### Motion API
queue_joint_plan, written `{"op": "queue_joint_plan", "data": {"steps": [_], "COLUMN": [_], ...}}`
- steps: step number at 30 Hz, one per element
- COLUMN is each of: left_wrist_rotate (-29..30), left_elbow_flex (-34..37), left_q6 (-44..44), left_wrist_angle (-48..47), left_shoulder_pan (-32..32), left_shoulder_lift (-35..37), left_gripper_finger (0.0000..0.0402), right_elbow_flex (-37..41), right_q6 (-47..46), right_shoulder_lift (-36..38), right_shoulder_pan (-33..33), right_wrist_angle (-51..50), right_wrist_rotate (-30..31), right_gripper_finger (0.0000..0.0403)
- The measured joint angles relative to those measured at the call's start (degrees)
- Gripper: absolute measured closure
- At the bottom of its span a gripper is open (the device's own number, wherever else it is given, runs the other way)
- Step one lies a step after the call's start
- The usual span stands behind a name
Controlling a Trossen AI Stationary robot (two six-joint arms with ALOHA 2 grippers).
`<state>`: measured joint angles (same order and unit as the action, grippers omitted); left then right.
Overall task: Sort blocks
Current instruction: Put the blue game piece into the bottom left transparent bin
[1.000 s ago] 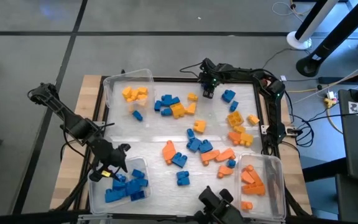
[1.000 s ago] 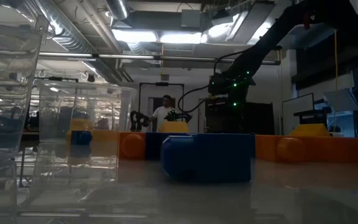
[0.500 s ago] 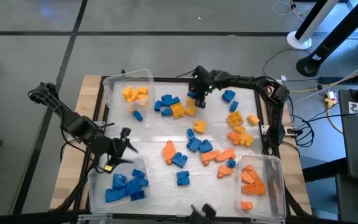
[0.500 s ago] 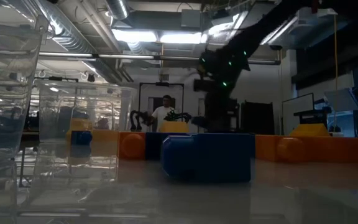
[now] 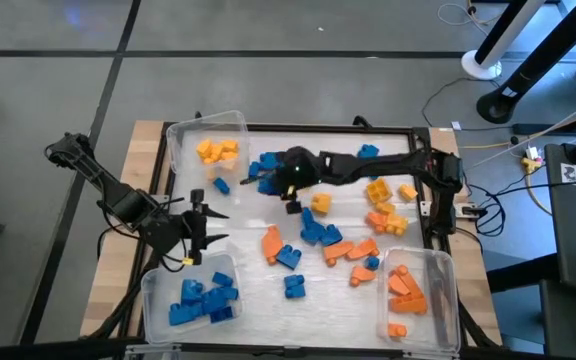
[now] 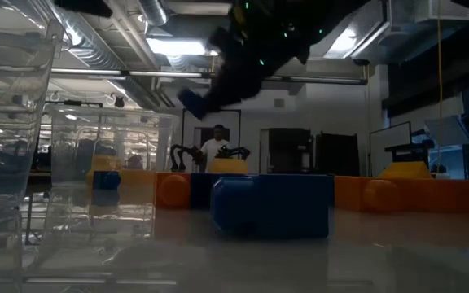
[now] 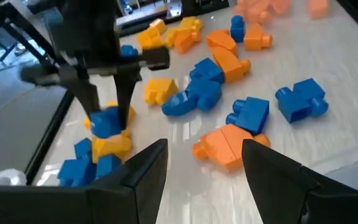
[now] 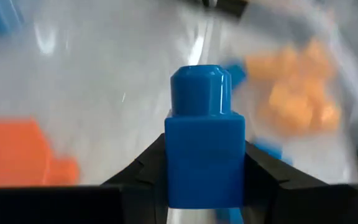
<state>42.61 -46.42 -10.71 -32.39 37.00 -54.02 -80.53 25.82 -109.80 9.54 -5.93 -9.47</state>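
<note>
Right gripper clamped on 1 blue block, above tabletop's far-left area, left gripper empty, fingers apart, near left edge by blue-block bin

Blue studded plastic brick, single stud up, clamped between the right gripper fingers; blurred orange bricks and yellowish-orange bricks lie beyond.

Two dark robot arms work over a worktop. Three clear plastic bins sit on it: one with yellow blocks, one with blue blocks, one with orange blocks.
</note>
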Motion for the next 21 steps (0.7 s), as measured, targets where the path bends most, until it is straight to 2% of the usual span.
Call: {"op": "queue_joint_plan", "data": {"steps": [4, 9, 14, 21], "left_wrist_rotate": [0.0, 0.1, 0.6, 0.5], "left_elbow_flex": [1.2, 1.3, 1.3, 1.4], "left_q6": [-0.9, 2.5, 6.7, 8.2], "left_wrist_angle": [0.3, 2.9, 8.5, 10.7], "left_shoulder_pan": [-0.9, -3.1, -6.5, -9.5], "left_shoulder_lift": [-1.2, -3.3, -5.3, -5.9], "left_gripper_finger": [0.0206, 0.0206, 0.0206, 0.0206], "right_elbow_flex": [0.0, 0.0, 0.0, 0.0], "right_q6": [1.7, 3.3, 5.5, 6.1], "right_shoulder_lift": [0.0, 0.0, 0.0, 0.2], "right_shoulder_pan": [-3.8, -7.6, -9.7, -10.5], "right_wrist_angle": [7.4, 13.7, 16.3, 15.6], "right_wrist_rotate": [0.5, 2.3, 3.3, 6.3], "right_gripper_finger": [0.0269, 0.0268, 0.0268, 0.0267]}}
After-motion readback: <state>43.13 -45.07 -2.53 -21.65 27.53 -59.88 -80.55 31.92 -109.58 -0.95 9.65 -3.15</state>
